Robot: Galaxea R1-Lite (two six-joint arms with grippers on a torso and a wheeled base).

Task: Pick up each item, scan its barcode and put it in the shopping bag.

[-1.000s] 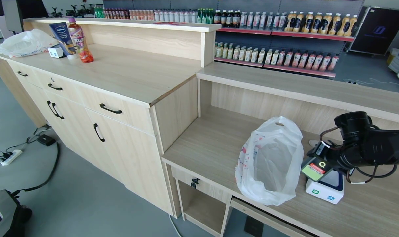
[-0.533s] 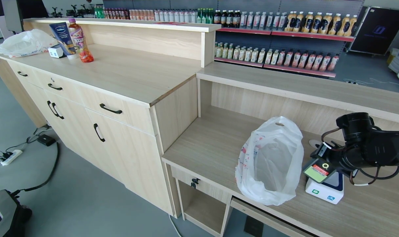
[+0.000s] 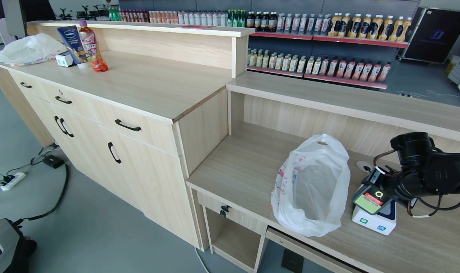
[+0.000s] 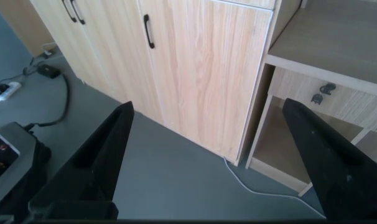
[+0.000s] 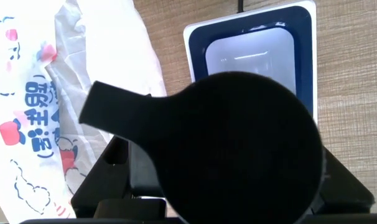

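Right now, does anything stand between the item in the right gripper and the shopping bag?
Nothing visible. The right gripper holds the item over the scanner, and the shopping bag stands right beside that scanner.

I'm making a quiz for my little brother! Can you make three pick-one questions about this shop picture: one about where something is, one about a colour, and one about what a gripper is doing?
1. Where is the shopping bag?
A) on the floor
B) on the lower desk, beside the scanner
C) on a bottle shelf

2. What colour are the cupboard handles?
A) red
B) yellow
C) black

3. What is the right gripper doing?
A) holding an item over the scanner
B) hanging open over the floor
C) gripping the bag

Answers:
1 B: the shopping bag stands on the lower desk right next to the scanner.
2 C: every handle on the wooden doors and drawers is black.
3 A: the right gripper is shut on the item just above the scanner.
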